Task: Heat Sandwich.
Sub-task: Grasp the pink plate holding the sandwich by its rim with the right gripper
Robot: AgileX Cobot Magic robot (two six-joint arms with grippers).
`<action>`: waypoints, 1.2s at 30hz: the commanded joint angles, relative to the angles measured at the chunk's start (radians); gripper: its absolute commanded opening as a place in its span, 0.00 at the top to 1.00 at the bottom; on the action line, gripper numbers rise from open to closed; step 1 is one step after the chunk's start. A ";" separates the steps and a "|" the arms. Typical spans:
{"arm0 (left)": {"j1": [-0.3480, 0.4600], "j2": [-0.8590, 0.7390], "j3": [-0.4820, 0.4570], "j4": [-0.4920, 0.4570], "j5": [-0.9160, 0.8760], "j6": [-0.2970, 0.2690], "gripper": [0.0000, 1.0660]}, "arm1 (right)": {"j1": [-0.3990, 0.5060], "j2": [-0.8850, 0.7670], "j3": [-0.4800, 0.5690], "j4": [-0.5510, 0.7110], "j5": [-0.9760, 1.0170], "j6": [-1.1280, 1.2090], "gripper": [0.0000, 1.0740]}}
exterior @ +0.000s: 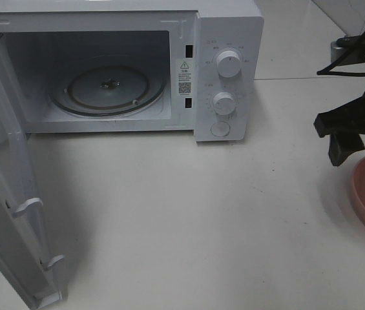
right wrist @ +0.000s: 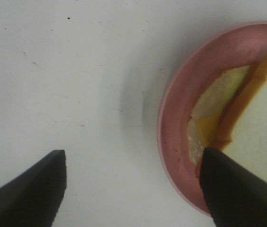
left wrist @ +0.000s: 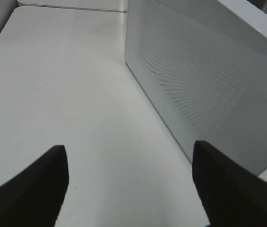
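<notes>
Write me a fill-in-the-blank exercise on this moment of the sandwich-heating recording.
1. The microwave door stands ____.
2. The glass turntable inside carries ____.
3. The sandwich lies on a round ____ plate.
4. The end effector nearest that plate belongs to the ____ arm.

Missing words: open; nothing; pink; right.

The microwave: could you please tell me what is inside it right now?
Inside the microwave only the glass turntable shows, bare; the sandwich sits outside on the pink plate. The cavity's upper part is hidden behind the front frame.
</notes>
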 commanded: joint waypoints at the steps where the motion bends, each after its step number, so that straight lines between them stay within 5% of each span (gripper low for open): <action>1: 0.005 -0.017 0.001 0.000 -0.009 -0.001 0.34 | -0.019 -0.003 -0.039 0.003 0.069 -0.049 0.30; 7: 0.005 -0.017 0.001 0.000 -0.009 -0.001 0.34 | -0.026 -0.003 -0.085 0.005 0.093 -0.072 0.30; 13: 0.005 -0.017 0.001 0.000 -0.009 -0.001 0.34 | -0.136 -0.003 -0.095 0.147 0.086 -0.217 0.30; 21: 0.005 -0.017 0.001 0.000 -0.009 -0.001 0.34 | -0.208 0.013 -0.095 0.155 0.042 -0.254 0.30; 36: 0.005 -0.017 0.001 0.000 -0.009 -0.001 0.34 | -0.252 0.243 -0.095 0.155 -0.105 -0.271 0.31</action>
